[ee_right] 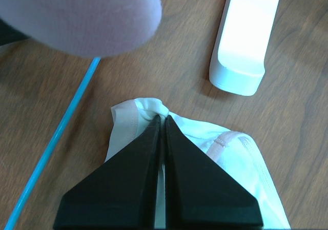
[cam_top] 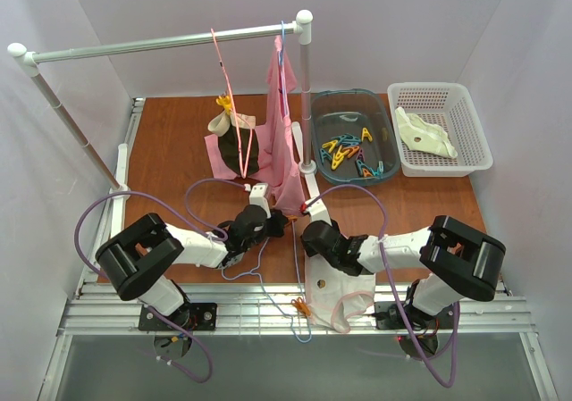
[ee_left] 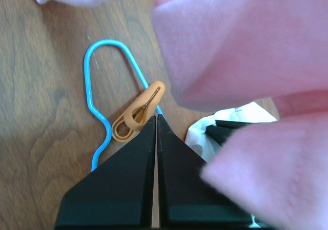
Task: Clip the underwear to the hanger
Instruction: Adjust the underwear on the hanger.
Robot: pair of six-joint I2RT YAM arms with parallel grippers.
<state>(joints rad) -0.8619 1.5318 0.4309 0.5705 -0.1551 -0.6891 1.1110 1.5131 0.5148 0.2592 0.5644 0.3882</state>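
Note:
The hanger (ee_left: 88, 71), a thin light-blue wire, lies on the wooden table with its hook pointing to the left. An orange clip (ee_left: 138, 113) sits on its wire. My left gripper (ee_left: 156, 116) is shut right beside that clip, and the wire runs into its tips. The underwear (ee_right: 128, 122), white with pink edging, lies bunched on the table, and its near part hangs over the front rail (cam_top: 335, 296). My right gripper (ee_right: 164, 116) is shut on a gathered fold of it. The hanger's wire (ee_right: 56, 138) passes just left of the underwear.
A hanging pink garment (cam_top: 284, 151) droops over both wrist cameras. The rack's white foot (ee_right: 246, 35) lies just ahead and right of the right gripper. A blue tub of clips (cam_top: 349, 146) and a white basket (cam_top: 465, 106) stand at the back right. Dark olive underwear (cam_top: 241, 146) hangs from a pink hanger.

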